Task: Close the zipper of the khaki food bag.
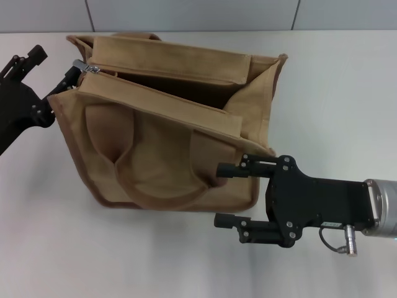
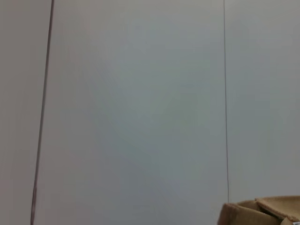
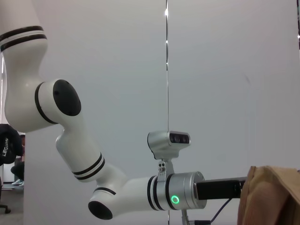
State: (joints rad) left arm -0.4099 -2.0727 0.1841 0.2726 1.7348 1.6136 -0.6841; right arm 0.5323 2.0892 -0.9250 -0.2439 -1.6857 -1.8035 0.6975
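The khaki food bag (image 1: 155, 130) lies on the white table in the head view, its top panel gaping wide. The zipper's silver slider (image 1: 87, 66) sits at the bag's left end, and the zip line (image 1: 161, 99) is parted. My left gripper (image 1: 54, 66) is open at the bag's left end, one fingertip (image 1: 69, 77) right beside the slider. My right gripper (image 1: 218, 194) is open at the bag's near right corner, its upper finger (image 1: 239, 169) against the fabric. A bag corner shows in the left wrist view (image 2: 262, 211) and in the right wrist view (image 3: 272, 197).
The white table (image 1: 335, 93) runs around the bag on all sides, with a grey panelled wall (image 1: 186, 12) behind it. The right wrist view shows my left arm (image 3: 140, 194) reaching toward the bag.
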